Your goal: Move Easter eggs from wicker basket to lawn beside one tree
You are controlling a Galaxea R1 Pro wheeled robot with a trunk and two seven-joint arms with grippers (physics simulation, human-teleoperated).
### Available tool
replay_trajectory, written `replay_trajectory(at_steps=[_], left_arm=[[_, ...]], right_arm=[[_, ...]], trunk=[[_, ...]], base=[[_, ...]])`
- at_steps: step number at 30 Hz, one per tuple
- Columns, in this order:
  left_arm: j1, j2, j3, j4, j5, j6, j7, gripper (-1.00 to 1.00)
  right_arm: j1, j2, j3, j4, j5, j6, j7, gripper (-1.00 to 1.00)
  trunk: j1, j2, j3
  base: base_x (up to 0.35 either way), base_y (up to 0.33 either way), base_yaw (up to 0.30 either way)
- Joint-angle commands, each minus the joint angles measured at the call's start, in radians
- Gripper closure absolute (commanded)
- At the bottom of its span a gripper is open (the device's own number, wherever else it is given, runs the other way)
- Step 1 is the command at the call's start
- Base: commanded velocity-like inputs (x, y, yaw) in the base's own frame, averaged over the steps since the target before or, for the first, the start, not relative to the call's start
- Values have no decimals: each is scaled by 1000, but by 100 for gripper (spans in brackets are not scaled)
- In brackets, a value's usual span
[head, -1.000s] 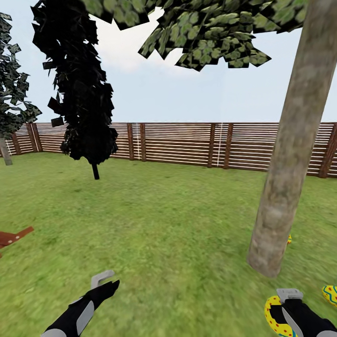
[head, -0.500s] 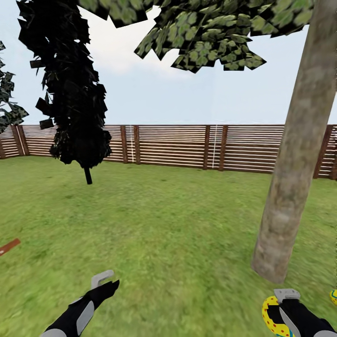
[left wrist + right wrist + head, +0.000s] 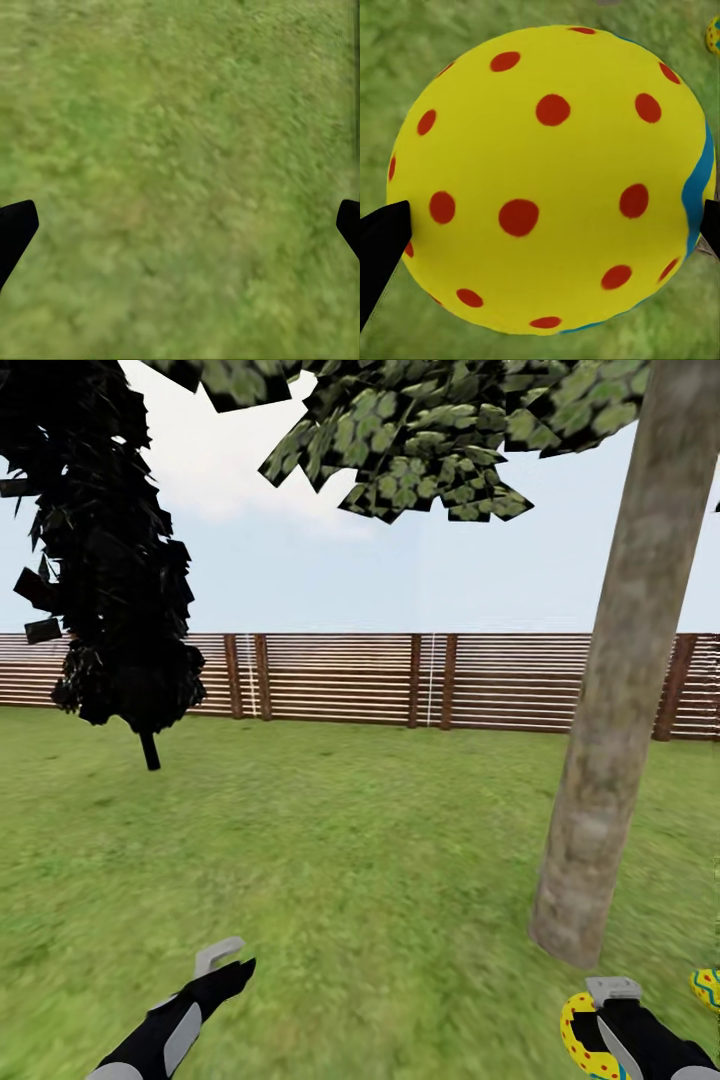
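My right gripper is shut on a yellow Easter egg with red dots, held low just in front of the tree. In the right wrist view the held egg sits between both black fingers, a blue band on one side. A second Easter egg lies on the lawn to the right of the trunk's base, and this second egg also peeks in at the wrist view's corner. My left gripper hangs open over bare grass. The wicker basket is out of view.
A nearly black-leaved tree stands at the far left. A brown slatted fence runs across the back of the garden. Leafy branches hang overhead. Open grass spreads between the two trunks.
The camera has swung, shifting the whole scene left: the black tree slid toward the left edge and a brown wooden piece left the view. Both arms hold their poses.
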Motion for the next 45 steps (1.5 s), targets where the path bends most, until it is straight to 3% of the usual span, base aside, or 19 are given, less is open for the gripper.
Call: replay_trajectory(at_steps=[1,17,25,45], left_arm=[[0,-1,5,0,10,6,-7,-100],[0,-4,3,40,10,-3,-7,-100],[0,-5,11,39,17,-8,-8,-100],[0,-4,12,40,16,-5,-8,-100]], right_arm=[[-1,-1,8,-2,-8,6,-6,100],[-1,-1,8,-2,-9,3,-6,100],[-1,-1,7,-2,-9,3,-6,100],[-1,-1,7,-2,-9,1,-6,100]], trunk=[[0,-1,0],[0,-1,8],[0,-1,8],[77,-141,-55]], base=[[224,272,-221],[238,254,-166],[24,21,-1],[0,0,0]])
